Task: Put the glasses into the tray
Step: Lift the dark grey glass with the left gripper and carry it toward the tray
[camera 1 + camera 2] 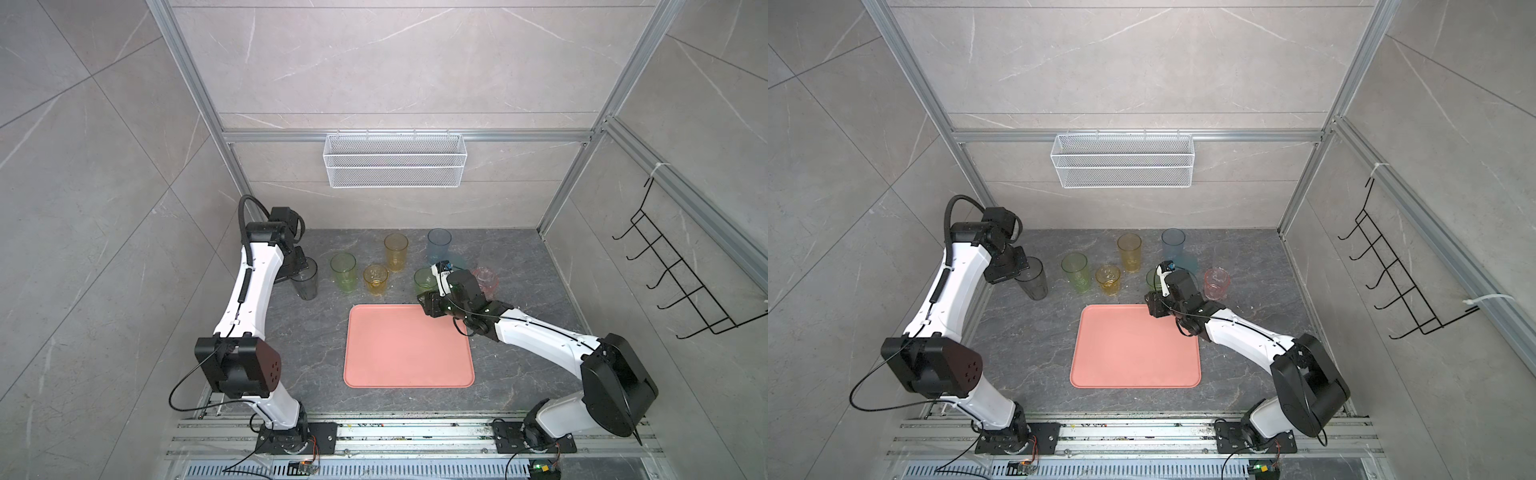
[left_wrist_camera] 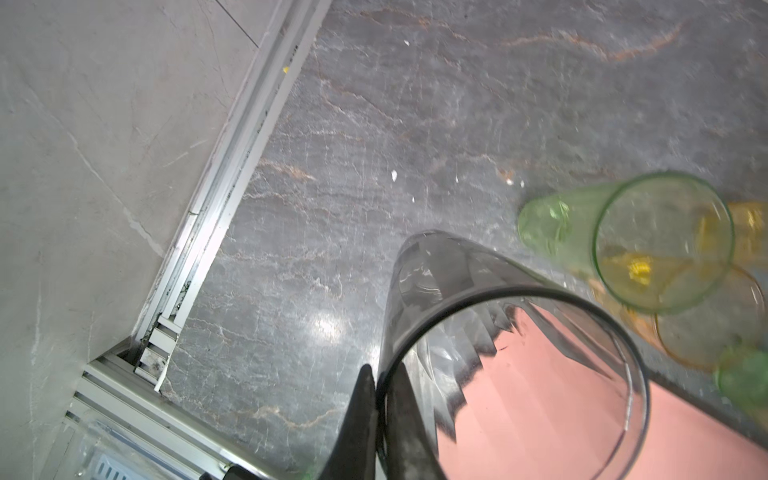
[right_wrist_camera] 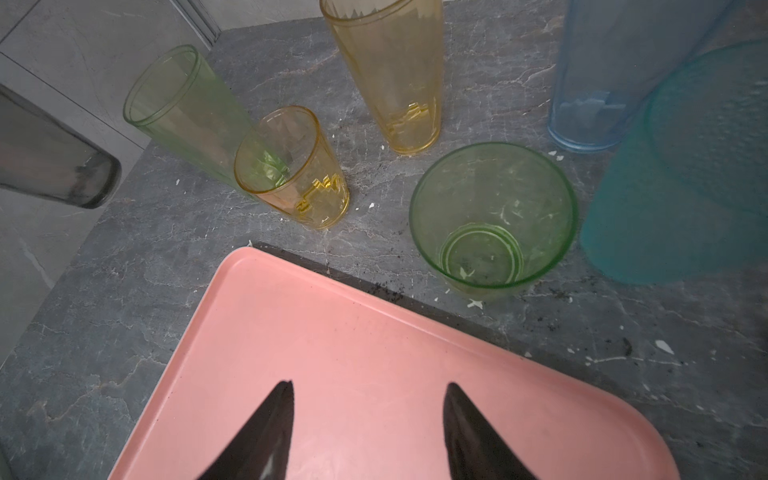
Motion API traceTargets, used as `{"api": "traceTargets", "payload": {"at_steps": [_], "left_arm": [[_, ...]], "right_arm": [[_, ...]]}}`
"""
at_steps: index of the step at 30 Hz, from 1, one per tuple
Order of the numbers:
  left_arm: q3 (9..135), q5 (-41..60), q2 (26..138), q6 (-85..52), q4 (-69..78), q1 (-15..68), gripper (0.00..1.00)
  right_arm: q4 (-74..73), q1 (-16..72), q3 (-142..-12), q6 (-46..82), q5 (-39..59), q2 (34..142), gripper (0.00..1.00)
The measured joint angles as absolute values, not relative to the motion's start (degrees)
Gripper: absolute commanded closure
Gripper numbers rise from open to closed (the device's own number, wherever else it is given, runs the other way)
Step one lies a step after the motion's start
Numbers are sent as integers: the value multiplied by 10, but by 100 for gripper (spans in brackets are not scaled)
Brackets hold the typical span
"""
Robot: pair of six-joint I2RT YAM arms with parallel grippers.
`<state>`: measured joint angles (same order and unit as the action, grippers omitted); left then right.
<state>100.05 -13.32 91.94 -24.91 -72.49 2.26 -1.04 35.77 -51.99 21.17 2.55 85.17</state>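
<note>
Your left end effector (image 2: 379,376) pinches the smoky grey glass (image 2: 436,291) by its rim alone, left of the empty tray (image 1: 409,353), so a fast carry could swing it into the yellow-green glass (image 2: 557,226); your right end effector (image 3: 369,384) gapes empty.

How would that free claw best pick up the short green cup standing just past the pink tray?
Probably best: pinch the rim wall of the short green tumbler from above, one finger inside and one outside, on the side facing the tray. It stands upright with its mouth open, and the teal tumbler stands close beside it. The right gripper is open.
</note>
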Motion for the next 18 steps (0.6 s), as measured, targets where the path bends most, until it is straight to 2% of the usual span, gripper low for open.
{"api": "traceTargets", "payload": {"at_steps": [11, 18], "left_arm": [[885, -56, 791, -219, -735, 39, 100], [850, -43, 770, -221, -733, 98, 100]], "right_arm": [[-11, 358, -526, 212, 21, 863, 40], [-13, 358, -526, 212, 22, 869, 40]]}}
